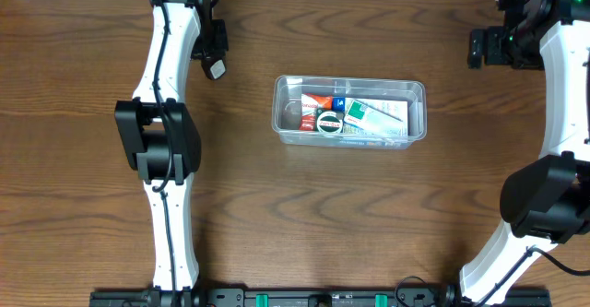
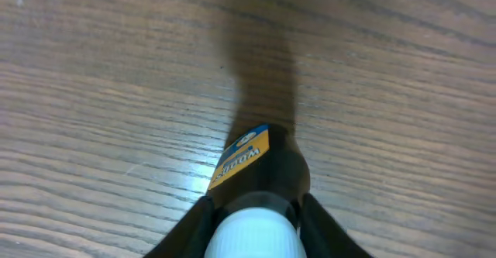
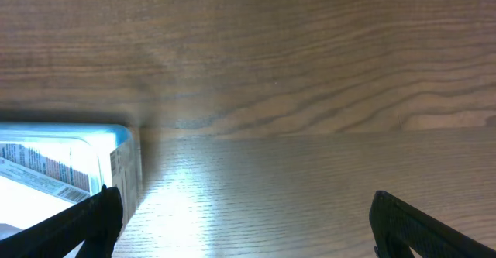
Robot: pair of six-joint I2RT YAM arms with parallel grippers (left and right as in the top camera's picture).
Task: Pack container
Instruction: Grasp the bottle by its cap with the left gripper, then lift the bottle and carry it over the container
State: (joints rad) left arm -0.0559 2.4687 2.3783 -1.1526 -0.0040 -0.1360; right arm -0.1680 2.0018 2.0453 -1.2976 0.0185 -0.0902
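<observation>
The container (image 1: 417,93) is a clear shallow tub in the middle of the table. It holds a red packet (image 1: 318,100), a round dark-lidded item (image 1: 329,121) and white-green packets (image 1: 380,116). My left gripper (image 1: 218,64) is left of the tub at the back. In the left wrist view it (image 2: 256,221) is shut on a dark bottle (image 2: 267,165) with a white cap and a yellow-blue label, held over bare wood. My right gripper (image 1: 477,47) is at the back right. In the right wrist view it (image 3: 244,211) is open and empty.
A white carton lies in the tub, off to my right gripper's left. The wooden table (image 1: 369,215) spreads around the tub. Both arm bases stand at the front edge.
</observation>
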